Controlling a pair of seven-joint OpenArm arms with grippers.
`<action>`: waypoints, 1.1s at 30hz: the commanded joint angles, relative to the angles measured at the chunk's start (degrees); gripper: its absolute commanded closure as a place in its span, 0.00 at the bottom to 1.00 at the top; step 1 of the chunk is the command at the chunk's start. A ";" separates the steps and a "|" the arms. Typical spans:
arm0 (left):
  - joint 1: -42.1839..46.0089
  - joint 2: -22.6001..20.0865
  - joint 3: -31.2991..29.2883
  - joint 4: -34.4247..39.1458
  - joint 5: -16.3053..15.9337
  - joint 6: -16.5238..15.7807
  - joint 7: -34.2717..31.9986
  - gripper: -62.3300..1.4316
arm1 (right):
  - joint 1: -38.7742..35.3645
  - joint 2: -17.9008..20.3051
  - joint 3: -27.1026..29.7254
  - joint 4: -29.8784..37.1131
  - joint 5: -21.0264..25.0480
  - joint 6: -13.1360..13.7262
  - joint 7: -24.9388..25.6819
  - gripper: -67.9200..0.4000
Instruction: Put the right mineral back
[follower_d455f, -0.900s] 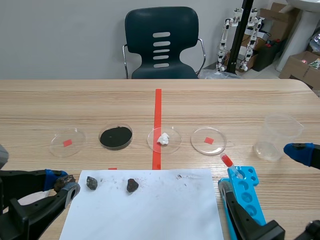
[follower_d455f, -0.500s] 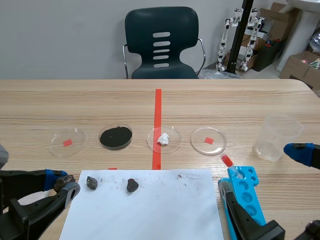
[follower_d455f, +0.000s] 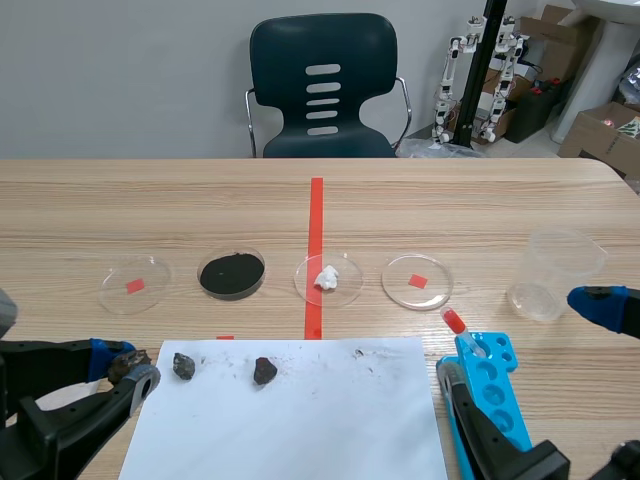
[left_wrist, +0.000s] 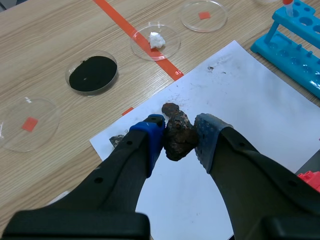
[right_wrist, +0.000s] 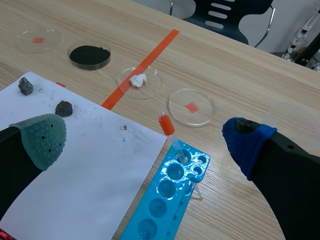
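The left gripper (left_wrist: 180, 141) pinches a lumpy dark-brown mineral chunk (left_wrist: 176, 132) across its middle, at the ten o'clock corner of the white paper sheet (left_wrist: 240, 115). It looks hard, rough and possibly crumbly, so that mid-body hold suits it. The right gripper (right_wrist: 144, 137) gapes wide and empty.

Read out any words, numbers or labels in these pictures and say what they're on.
None can be read.
The brown cardboard box behind the table has a label, too small to read.
The red squares in the clear round petri dishes are blank.
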 joint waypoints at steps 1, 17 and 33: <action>-0.17 0.31 0.37 1.31 -0.57 0.04 -0.98 0.86 | 0.50 0.44 0.09 0.31 0.37 0.00 0.85 0.00; -0.17 0.31 0.37 1.31 -0.57 0.04 -0.44 0.86 | 0.50 0.44 0.09 0.31 0.37 0.00 0.85 0.00; -12.72 0.33 7.32 0.96 -0.59 -0.02 8.55 0.86 | 0.50 0.44 0.09 0.31 0.37 0.00 0.85 0.00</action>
